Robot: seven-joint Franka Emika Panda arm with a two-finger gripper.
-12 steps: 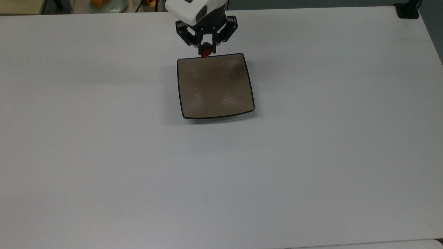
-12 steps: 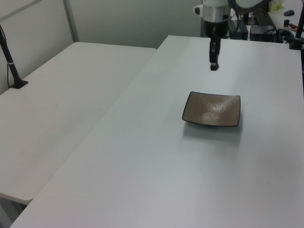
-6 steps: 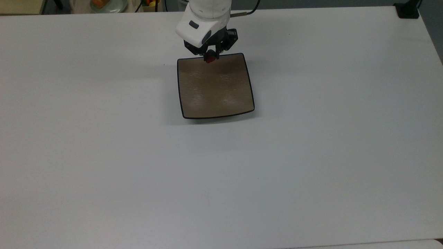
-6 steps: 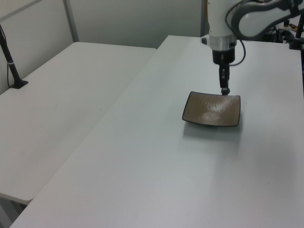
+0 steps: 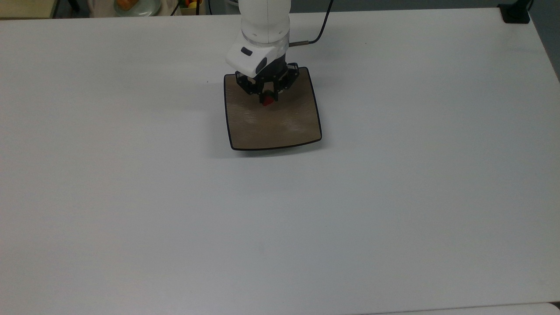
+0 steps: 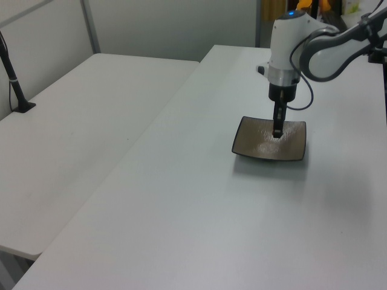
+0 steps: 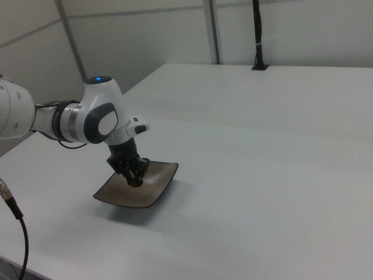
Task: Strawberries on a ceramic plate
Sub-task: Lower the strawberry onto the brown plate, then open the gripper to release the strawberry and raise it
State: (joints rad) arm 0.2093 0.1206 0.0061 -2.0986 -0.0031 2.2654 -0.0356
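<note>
A square taupe-brown ceramic plate (image 5: 280,127) with a dark rim lies on the white table, also seen as the plate (image 6: 263,148) in the left view and the plate (image 7: 128,195) in the right view. My gripper (image 5: 267,99) points down over the plate's far half in the top view, shut on a small red strawberry (image 5: 267,101). In the left view the gripper (image 6: 277,133) hangs low over the plate's middle. From the right view the gripper (image 7: 136,182) reaches close to the plate's surface; I cannot tell whether the strawberry touches it.
The white table (image 5: 393,197) stretches wide around the plate. A second white table (image 6: 84,121) stands at the left view's left, with a black post (image 6: 15,84) on it. A bowl of fruit (image 5: 135,5) sits beyond the top view's upper edge of the table.
My gripper has moved from beyond the plate's far edge to over the plate and has come down lower, still holding the strawberry. The plate has not moved.
</note>
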